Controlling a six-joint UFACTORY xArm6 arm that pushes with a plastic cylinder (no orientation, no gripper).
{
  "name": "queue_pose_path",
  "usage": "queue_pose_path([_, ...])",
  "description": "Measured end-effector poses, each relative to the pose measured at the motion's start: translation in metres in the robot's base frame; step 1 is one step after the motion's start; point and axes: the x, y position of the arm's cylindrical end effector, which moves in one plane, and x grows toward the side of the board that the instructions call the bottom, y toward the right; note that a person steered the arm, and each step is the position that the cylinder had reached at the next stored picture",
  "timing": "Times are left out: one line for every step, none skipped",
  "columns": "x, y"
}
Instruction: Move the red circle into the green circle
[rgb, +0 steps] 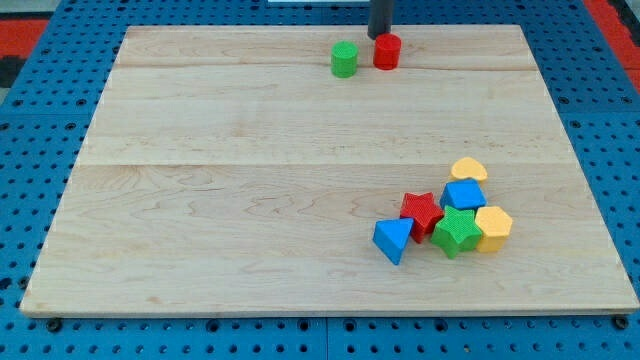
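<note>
A pale wooden board (250, 200), made of long planks joined side by side, is laid on a blue perforated base (30, 180); patches of red are seen at the far corners of the view. No jaws are fitted to this arm, so nothing can be said of them being apart or together: a straight dark rod (381, 15) is seen coming down from the view's top edge, and my tip (380, 37) is set on the board at the far side, right of centre.

The red circle-shaped cylinder block (387, 51) is found just on the near side of the tip and a little to its right, so close that the two appear to touch, though contact cannot be told for sure. The green circle-shaped cylinder block (344, 59) stands to the left of the red one, near it but with a narrow strip of bare wood between them. Both stand upright.

No container is seen on the board. Well apart from this pair, at the near right, a cluster of loose blocks is gathered: a yellow heart-like block (469, 169) farthest, a blue block (465, 195) below it, a red star block (421, 211), a green star block (457, 232), a yellow hexagonal block (493, 228) and a blue triangular block (393, 239) at the cluster's left.
</note>
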Motion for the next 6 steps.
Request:
queue_pose_path([0.013, 0.038])
queue_pose_path([0.045, 0.069])
queue_pose_path([0.046, -0.029])
queue_pose_path([0.058, -0.086])
queue_pose_path([0.052, -0.099])
queue_pose_path([0.106, -0.109])
